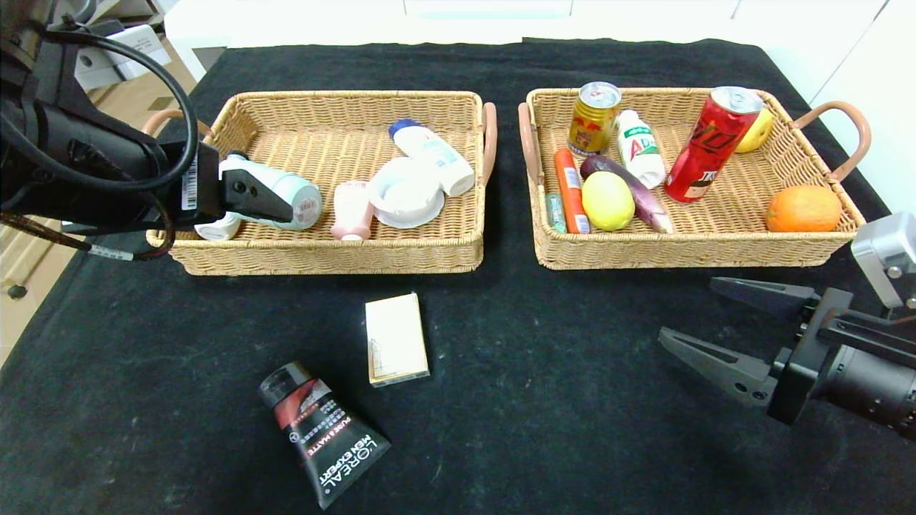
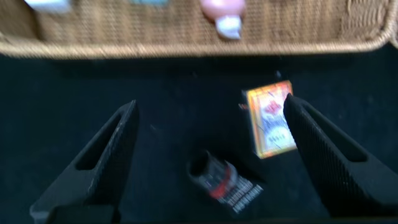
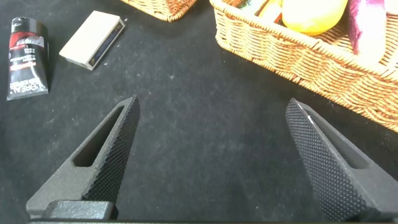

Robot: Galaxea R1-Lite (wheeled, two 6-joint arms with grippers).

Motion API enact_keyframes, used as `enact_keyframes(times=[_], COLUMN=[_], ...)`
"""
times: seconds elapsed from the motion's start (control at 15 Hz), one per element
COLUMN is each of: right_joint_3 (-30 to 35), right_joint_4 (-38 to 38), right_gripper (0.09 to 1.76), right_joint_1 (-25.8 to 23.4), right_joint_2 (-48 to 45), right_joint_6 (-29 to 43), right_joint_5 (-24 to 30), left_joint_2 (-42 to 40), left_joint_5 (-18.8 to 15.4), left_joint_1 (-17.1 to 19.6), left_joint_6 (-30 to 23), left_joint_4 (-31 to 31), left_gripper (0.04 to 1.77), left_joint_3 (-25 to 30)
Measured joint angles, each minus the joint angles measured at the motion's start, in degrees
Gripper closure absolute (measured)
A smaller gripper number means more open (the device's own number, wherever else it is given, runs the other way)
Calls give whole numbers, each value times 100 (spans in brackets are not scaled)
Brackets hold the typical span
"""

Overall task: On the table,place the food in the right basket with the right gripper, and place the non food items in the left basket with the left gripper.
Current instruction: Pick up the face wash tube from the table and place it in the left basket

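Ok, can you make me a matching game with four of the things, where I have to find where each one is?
Things:
1. cream box
2. red can
3. pink bottle
4. orange

Places:
A. lying in the left basket
B. on the black table, in front of the baskets
C. near right corner of the right basket
D. leaning against the right basket's back wall

Pairs: 1-B, 2-D, 3-A, 4-C
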Motion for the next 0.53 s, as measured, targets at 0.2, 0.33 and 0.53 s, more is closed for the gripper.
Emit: enact_keyframes(times=[0.2,0.33,0.53], right_joint_3=[-2,-2,-2], right_joint_4=[0,0,0], right_gripper=[14,14,14], right_joint_1=[0,0,0], right_joint_2=[0,0,0], right_joint_6=[-2,-2,-4], right_joint_5=[-2,0,0], left_joint_2=[-39,-52,-87], left_joint_5=[30,30,122], left_joint_1=[-336,-458,-681], left_joint_6=[-684,-868,-1265], left_joint_4=[408,529,544], left_gripper=[12,12,11], left_joint_3=[177,404,852])
